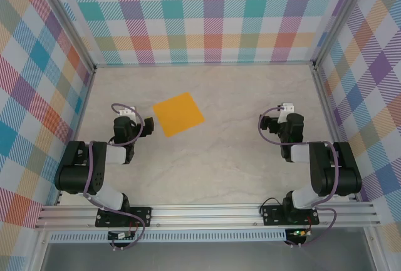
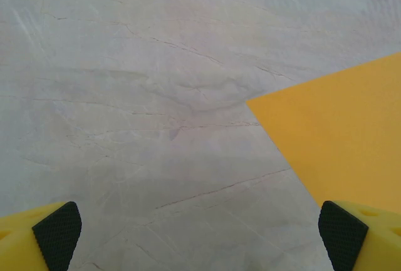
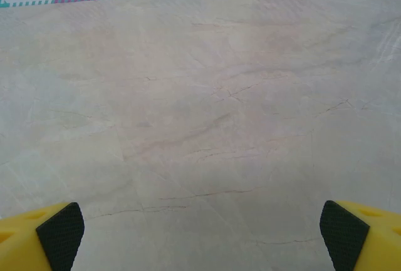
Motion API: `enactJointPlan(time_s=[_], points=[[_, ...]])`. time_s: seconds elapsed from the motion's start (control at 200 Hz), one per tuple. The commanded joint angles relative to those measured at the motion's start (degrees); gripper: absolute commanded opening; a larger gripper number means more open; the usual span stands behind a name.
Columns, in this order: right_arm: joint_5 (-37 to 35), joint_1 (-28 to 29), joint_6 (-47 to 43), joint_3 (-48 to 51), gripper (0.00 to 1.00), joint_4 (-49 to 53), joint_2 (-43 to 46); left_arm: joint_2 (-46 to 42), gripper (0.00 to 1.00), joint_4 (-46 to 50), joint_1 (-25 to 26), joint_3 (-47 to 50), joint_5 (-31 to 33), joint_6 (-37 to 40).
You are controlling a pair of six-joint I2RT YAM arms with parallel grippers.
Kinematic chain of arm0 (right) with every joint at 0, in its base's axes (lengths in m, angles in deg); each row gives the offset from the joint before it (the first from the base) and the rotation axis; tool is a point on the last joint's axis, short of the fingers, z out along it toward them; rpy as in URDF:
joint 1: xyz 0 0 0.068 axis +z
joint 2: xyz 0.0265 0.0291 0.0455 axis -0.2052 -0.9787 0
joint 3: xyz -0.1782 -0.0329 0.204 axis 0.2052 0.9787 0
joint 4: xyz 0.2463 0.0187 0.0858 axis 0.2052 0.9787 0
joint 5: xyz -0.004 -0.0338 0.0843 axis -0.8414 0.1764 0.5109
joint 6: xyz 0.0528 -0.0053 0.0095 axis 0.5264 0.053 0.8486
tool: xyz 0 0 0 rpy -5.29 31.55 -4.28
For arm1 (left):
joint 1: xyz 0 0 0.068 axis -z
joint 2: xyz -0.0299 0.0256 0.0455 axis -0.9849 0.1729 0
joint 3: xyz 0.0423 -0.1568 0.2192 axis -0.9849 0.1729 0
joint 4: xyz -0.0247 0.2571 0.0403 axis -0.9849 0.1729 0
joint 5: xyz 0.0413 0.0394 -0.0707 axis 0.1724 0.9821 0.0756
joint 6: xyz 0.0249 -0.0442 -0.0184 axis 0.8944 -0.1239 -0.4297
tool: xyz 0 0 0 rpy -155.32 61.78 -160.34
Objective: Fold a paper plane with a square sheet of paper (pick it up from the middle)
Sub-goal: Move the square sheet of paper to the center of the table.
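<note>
the square sheet of paper [image 1: 179, 114] lies flat and unfolded on the pale marbled table [image 1: 238, 158], turned cornerwise like a diamond, left of the middle and just ahead-right of the left gripper [image 1: 145, 127]. that gripper's jaws stand wide apart, holding nothing (in its wrist view a corner of the sheet pokes in from the right, beside the right-hand pad [image 2: 341, 233]). the right gripper [image 1: 270, 124] sits well apart from the sheet, jaws spread just as wide, empty.
</note>
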Motion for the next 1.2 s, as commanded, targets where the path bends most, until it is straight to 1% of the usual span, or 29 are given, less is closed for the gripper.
enactJointPlan(time_s=[0.0,0.875,0.93,0.975,1.02,1.115,1.2], points=[[1.1,-0.2,-0.5,-1.0,1.0,-0.6,-0.4,0.2,1.0,-0.8,0.7,-1.0,-0.1,0.8],[1.1,-0.2,-0.6,-1.1,1.0,-0.7,-0.2,-0.2,1.0,-1.1,0.7,-0.7,0.4,0.8],[0.6,-0.2,-0.3,-2.6,1.0,3.3,1.7,-1.2,1.0,-0.4,0.7,-0.8,1.3,0.2],[-1.7,-0.1,0.4,-4.6,1.0,8.5,4.6,-2.7,1.0,1.1,0.7,-0.8,1.6,0.2],[-4.5,-0.1,1.5,-7.1,1.0,16.9,7.9,-5.3,1.0,3.7,0.8,-1.1,2.1,-0.1],[-6.2,0.0,5.9,-12.4,1.0,31.3,14.8,-12.1,1.0,15.5,0.8,-3.9,4.7,-3.5],[-6.0,0.1,12.9,-18.0,1.0,44.0,18.6,-16.7,1.0,26.2,0.8,-7.0,6.9,-9.6]])
